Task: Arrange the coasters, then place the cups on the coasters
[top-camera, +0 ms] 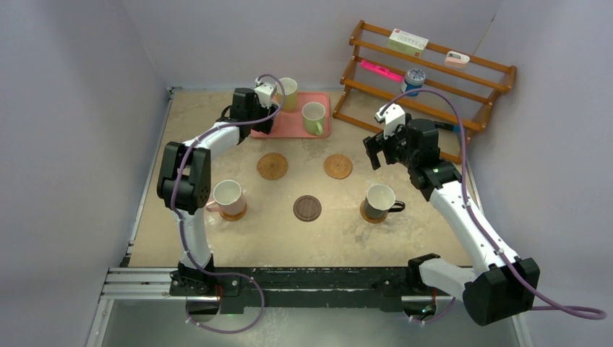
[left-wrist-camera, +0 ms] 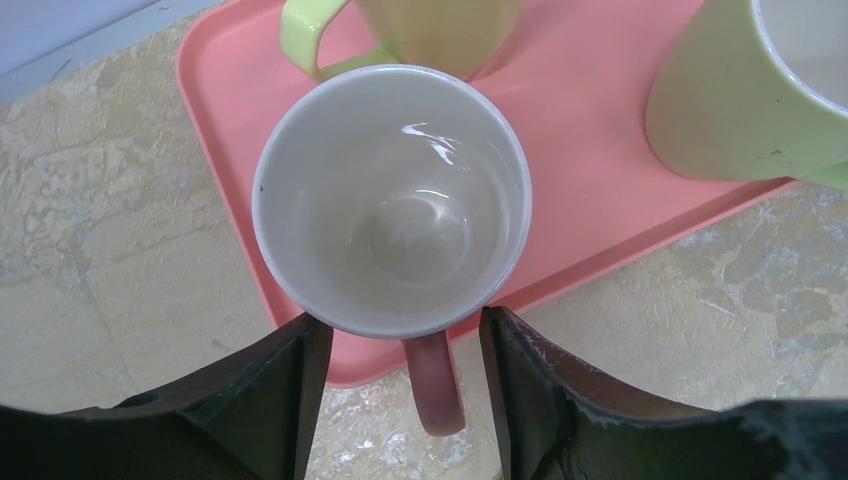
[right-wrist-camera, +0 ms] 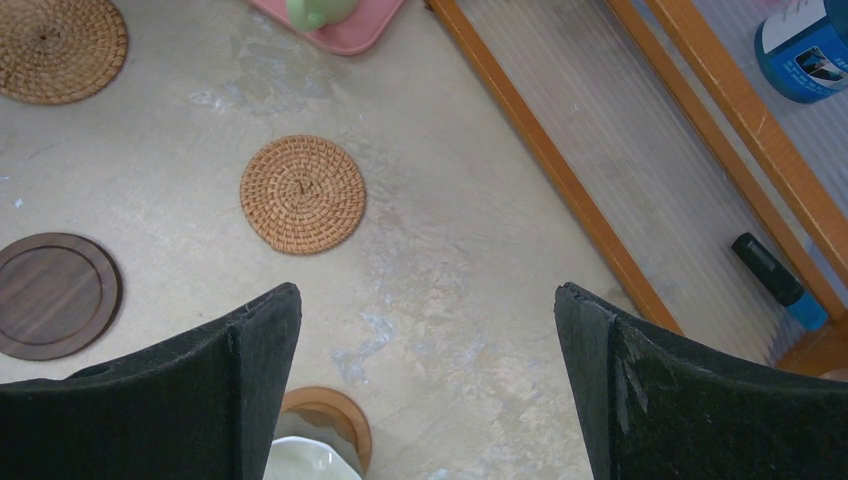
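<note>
My left gripper (top-camera: 260, 119) hangs over the left end of the pink tray (left-wrist-camera: 610, 200). A pink cup (left-wrist-camera: 390, 200) with a white inside stands on the tray's edge. Its handle (left-wrist-camera: 437, 385) lies between my left gripper's (left-wrist-camera: 405, 330) open jaws, with a gap on each side. A pale yellow cup (top-camera: 288, 92) and a green cup (top-camera: 313, 117) share the tray. Another pink cup (top-camera: 228, 195) and a black cup (top-camera: 379, 200) each stand on a tan coaster. Two woven coasters (top-camera: 272, 166) (top-camera: 337, 166) and a dark brown coaster (top-camera: 307, 208) lie bare. My right gripper (right-wrist-camera: 428, 300) is open and empty above the table.
A wooden rack (top-camera: 434, 79) leans at the back right, holding a box (top-camera: 408, 41) and a blue-and-white can (top-camera: 413, 79). Purple walls close in the table on three sides. My right gripper (top-camera: 377, 153) hovers between the rack and the black cup.
</note>
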You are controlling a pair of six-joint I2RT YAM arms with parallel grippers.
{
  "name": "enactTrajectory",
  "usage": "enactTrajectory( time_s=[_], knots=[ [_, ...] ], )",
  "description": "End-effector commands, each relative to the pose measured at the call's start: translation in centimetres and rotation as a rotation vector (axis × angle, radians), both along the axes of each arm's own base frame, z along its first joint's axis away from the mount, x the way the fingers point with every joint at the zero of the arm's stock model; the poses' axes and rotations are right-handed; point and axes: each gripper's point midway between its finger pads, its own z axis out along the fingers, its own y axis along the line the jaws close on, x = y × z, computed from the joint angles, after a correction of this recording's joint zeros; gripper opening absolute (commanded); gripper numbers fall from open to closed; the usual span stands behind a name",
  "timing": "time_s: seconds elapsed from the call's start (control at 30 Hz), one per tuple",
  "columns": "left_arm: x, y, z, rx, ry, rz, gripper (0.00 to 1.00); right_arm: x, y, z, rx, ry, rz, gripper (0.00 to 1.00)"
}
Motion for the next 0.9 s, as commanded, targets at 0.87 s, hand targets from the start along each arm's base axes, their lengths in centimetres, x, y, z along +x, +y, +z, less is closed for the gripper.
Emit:
enactTrajectory(
  time_s=[0.87],
  knots=[
    [1.33,0.89,1.55,-0.032,-0.039,0.020,0.22,0.03,0.20,1.10,0.005,-0.049,0.014,0.98]
  ],
)
